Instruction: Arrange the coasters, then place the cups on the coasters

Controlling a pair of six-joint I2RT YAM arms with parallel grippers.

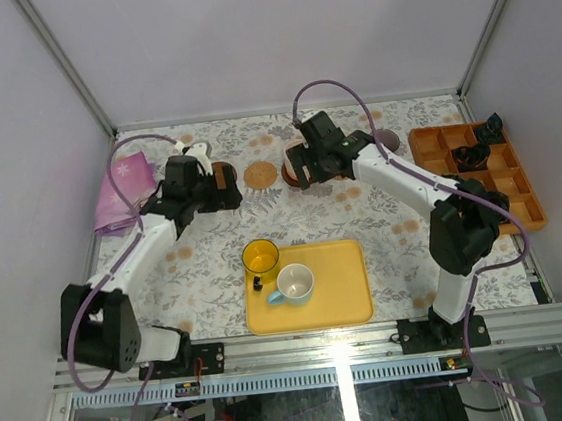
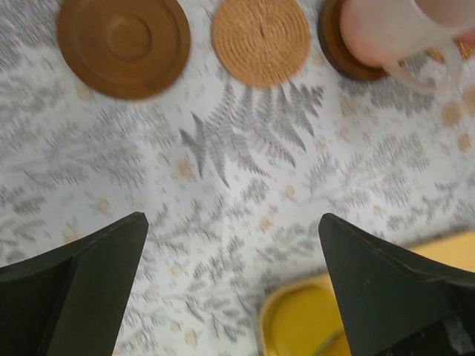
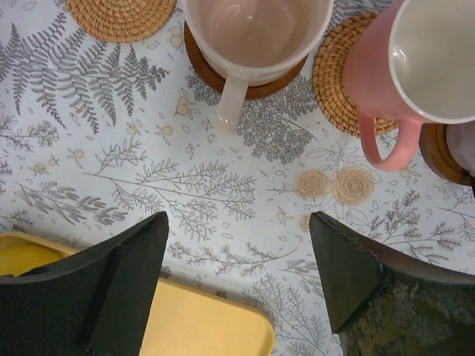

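Your coasters [image 2: 122, 44] line the far edge of the table [image 1: 382, 210], with two pink cups [image 3: 423, 59] seated on them. The yellow cup [image 1: 260, 257] and light blue cup [image 1: 295, 282] wait at the tray [image 1: 341, 300]. Your left gripper [image 2: 231, 219] and right gripper [image 3: 239, 219] are spread and empty.

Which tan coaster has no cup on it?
The tan coaster between the bare dark brown coaster and the pale pink cup: its top is bare. The other tan coaster carries the deeper pink cup.

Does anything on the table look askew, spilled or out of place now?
Nothing is spilled or tipped over. One small thing: in the right wrist view the pink cup seems to sit toward the right side of its tan coaster, not centred, though the camera angle may exaggerate this.
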